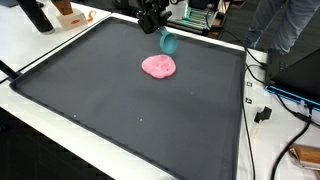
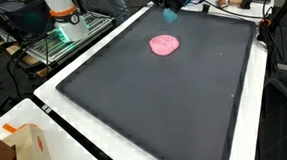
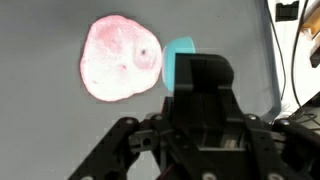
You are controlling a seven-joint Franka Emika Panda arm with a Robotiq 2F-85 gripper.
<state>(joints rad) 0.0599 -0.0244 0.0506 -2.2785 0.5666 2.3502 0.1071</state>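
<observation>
From where I stand, the arm reaches in over the far edge of the black mat [image 1: 120,120] that covers most of the white desk [image 1: 40,125]. Its hand [image 1: 160,32] hangs well above the mat near that far rim, and in both exterior views a small teal object [image 1: 168,42] sits right at its fingertips, tilted and seemingly lifted off the mat. The fingers look closed on the teal object, though the wrist view shows only a sliver of it [image 3: 178,58] peeking out beside the dark body of the hand [image 3: 200,72], so the contact itself is hidden.

Just beside the teal object, a little nearer the middle of the mat, lies a flat pink blob [image 1: 158,66] with an uneven round outline. In the wrist view the pink blob [image 3: 118,58] lies next to the teal object; whether the two touch, I cannot tell. In an exterior view the hand [image 2: 165,7] and the teal object [image 2: 168,15] stand above the pink blob [image 2: 164,45].

A cardboard box [image 2: 17,148] stands on the desk off one corner of the mat [image 2: 155,109], well apart from the hand. Cables [image 1: 262,105] trail along the desk beside the mat's edge.
</observation>
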